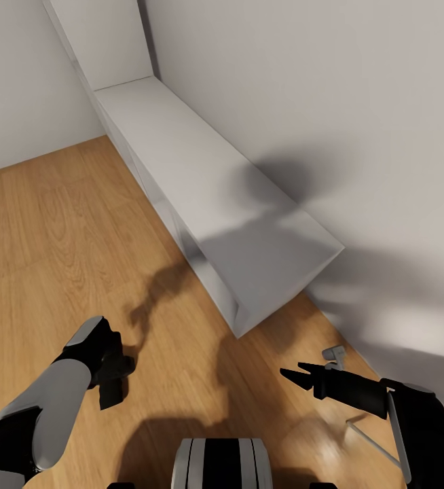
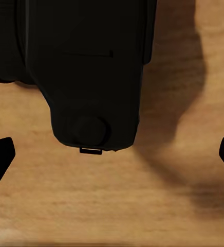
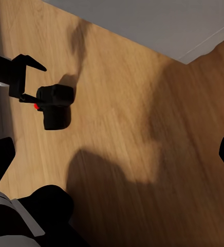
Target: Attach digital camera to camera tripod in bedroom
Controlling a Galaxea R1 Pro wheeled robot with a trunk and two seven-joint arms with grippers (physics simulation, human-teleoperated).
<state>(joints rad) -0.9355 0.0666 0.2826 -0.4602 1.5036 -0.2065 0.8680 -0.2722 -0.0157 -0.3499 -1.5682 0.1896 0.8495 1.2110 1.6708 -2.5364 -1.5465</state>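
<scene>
The digital camera (image 3: pixel 55 107), a small black body with a red dot, is on or just above the wood floor; I cannot tell which. In the left wrist view the digital camera (image 2: pixel 86 72) looms close. My left gripper (image 3: pixel 40 84) is open, and the camera shows between the fingertips (image 2: pixel 0 154). From the head the left gripper (image 1: pixel 117 360) hangs low at the left with the camera (image 1: pixel 112 392) under it. My right gripper (image 1: pixel 291 370) is open and holds nothing. Beside it show a grey piece (image 1: pixel 335 353) and a silver leg (image 1: pixel 366 435) of the camera tripod, mostly hidden by the right arm.
A long, low white shelf unit (image 1: pixel 201 190) runs along the grey wall (image 1: pixel 330 102) ahead and to the right. Light wood plank floor (image 1: pixel 52 231) spreads to the left. My own base (image 1: pixel 222 462) shows at the bottom of the head view.
</scene>
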